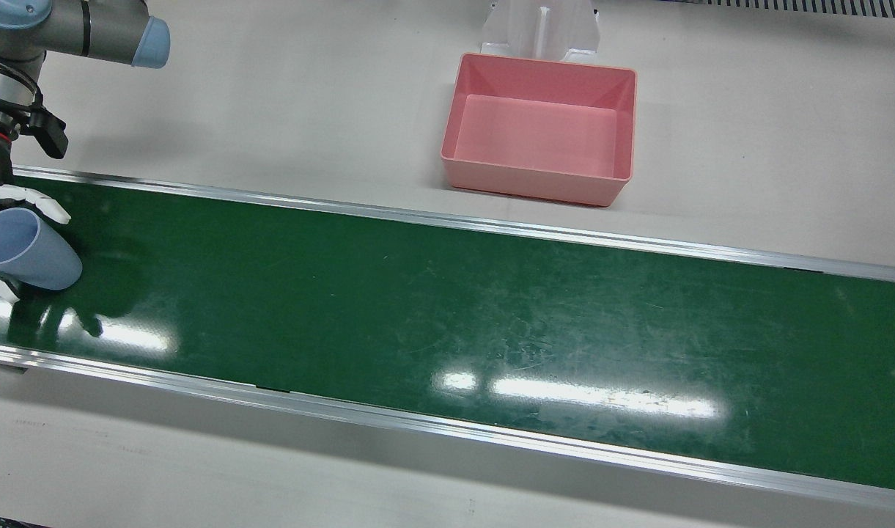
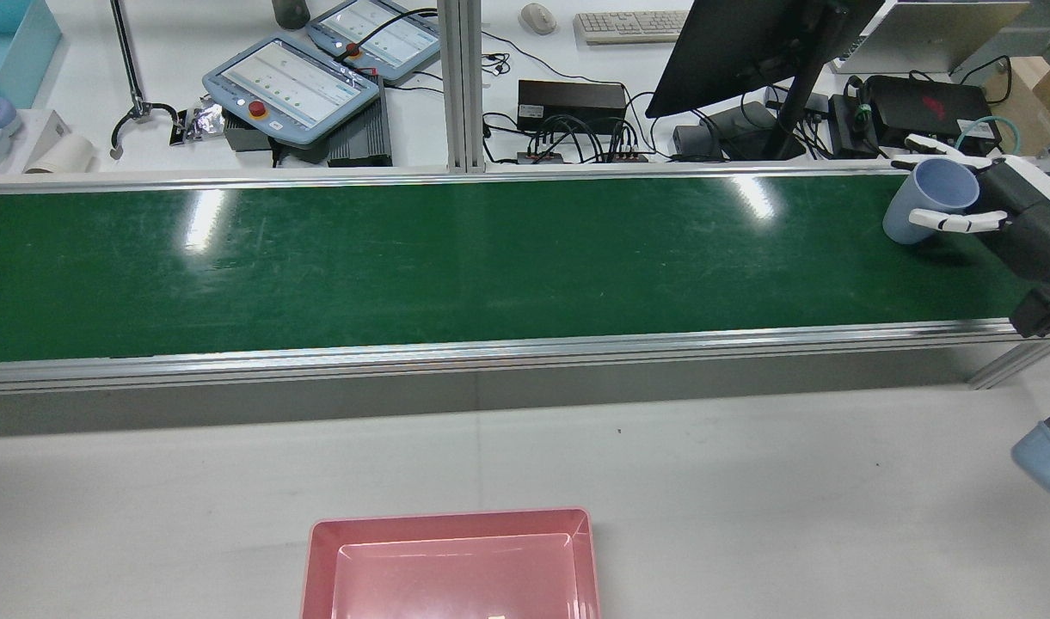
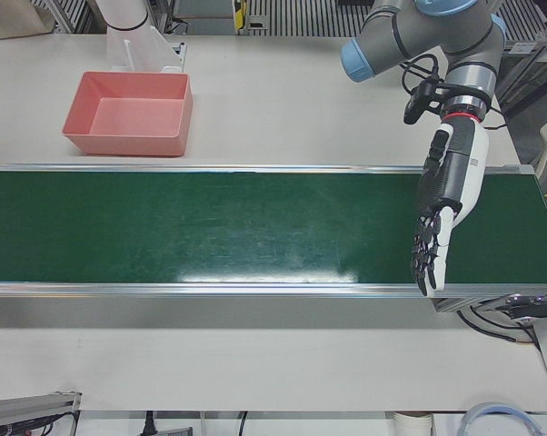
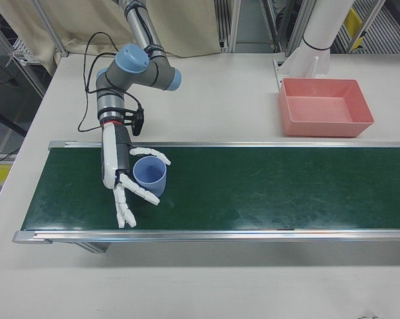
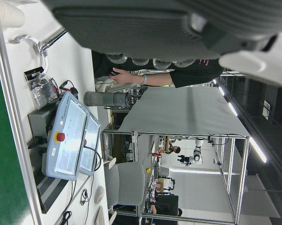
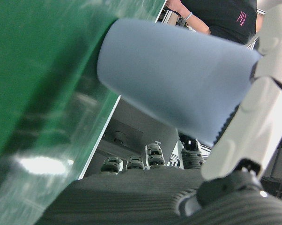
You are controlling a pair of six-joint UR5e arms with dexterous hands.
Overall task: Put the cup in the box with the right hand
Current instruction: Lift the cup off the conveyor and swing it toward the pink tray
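Green belt (image 4: 253, 193) runs across the table, and the blue cup (image 4: 149, 175) sits on it near one end. White fingers (image 4: 150, 155) of the right hand (image 4: 123, 174) curl around the cup; it looks held, but I cannot quite tell how tight. Over at the other end, the left hand (image 3: 442, 213) hangs flat with fingers straight, holding nothing. Farther back, the pink box (image 4: 325, 106) waits on the white table (image 4: 213, 100), well apart from the cup.
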